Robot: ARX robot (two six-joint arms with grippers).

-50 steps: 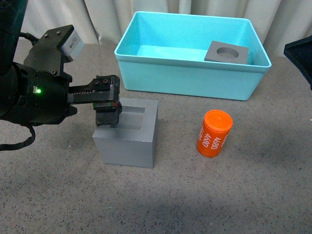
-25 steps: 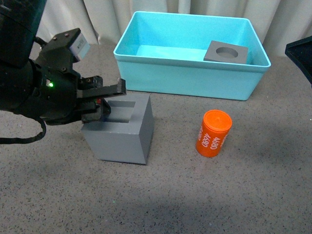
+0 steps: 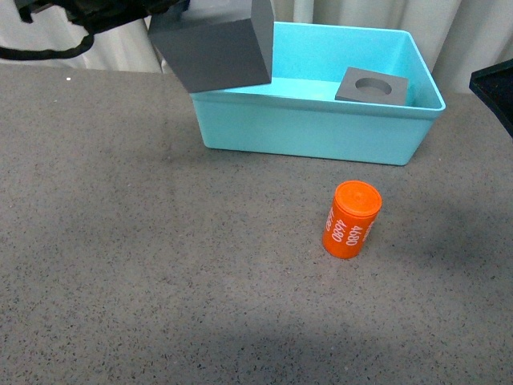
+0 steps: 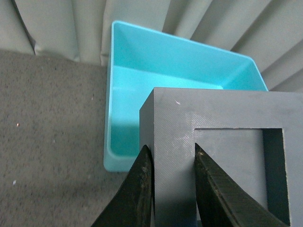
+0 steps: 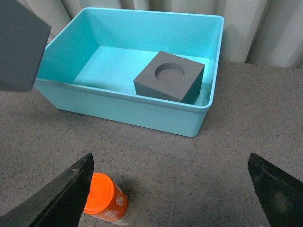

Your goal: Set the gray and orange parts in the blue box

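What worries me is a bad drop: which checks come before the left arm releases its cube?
1. Left fingers clamp the matte gray cube with square recess: ok.
2. Cube fully over the light-blue plastic bin: cannot tell; it hangs near the left corner.
3. Bin's left floor bare, gray round-recess cube at right end: ok.
4. Orange cylinder with white digits upright, outside the bin: ok.
5. Right fingers open, holding nothing: ok.
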